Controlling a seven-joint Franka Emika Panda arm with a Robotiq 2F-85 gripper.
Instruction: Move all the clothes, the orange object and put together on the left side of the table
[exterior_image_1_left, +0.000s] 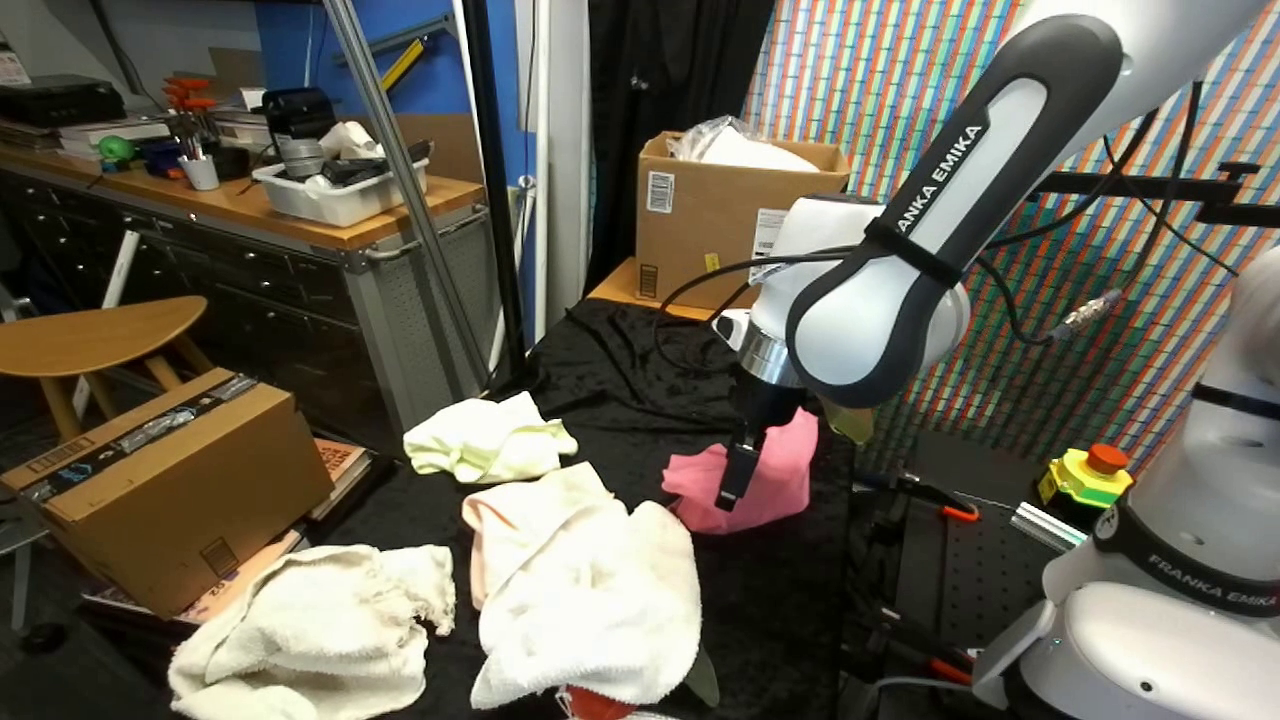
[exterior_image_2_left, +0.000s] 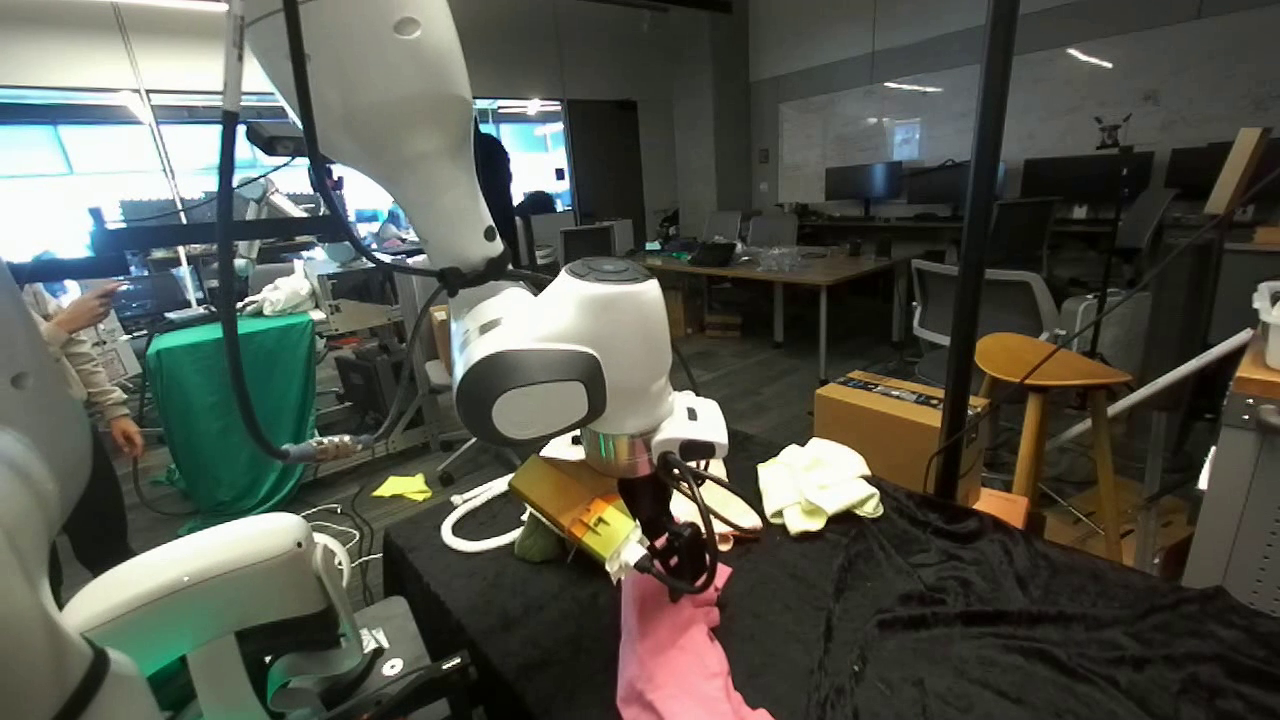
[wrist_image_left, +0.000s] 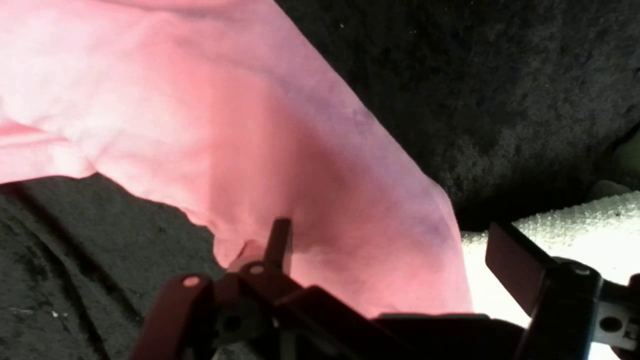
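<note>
The bright pink cloth (exterior_image_1_left: 775, 480) lies crumpled on the black-topped table (exterior_image_1_left: 780, 610). My gripper (wrist_image_left: 387, 232) stands open over it, fingers wide apart and nothing pinched between them; whether a fingertip touches the fabric I cannot tell. In the wrist view the pink cloth (wrist_image_left: 165, 115) runs beneath the jaws, and a white cloth (wrist_image_left: 590, 240) shows at the right. A cream-yellow cloth (exterior_image_1_left: 490, 440), a pale pink cloth (exterior_image_1_left: 520, 510) and a white cloth (exterior_image_1_left: 590, 610) lie close together, with another white cloth (exterior_image_1_left: 320, 630) nearer the camera. The orange object (exterior_image_1_left: 597, 705) peeks out, mostly covered, below the middle white one.
A cardboard box (exterior_image_1_left: 745, 220) stands at one end of the table, and a second box (exterior_image_1_left: 190, 490) sits beside its long edge. A metal pole (exterior_image_2_left: 975, 250) rises by the table. A white hose (exterior_image_2_left: 470, 525) curves near the table's edge.
</note>
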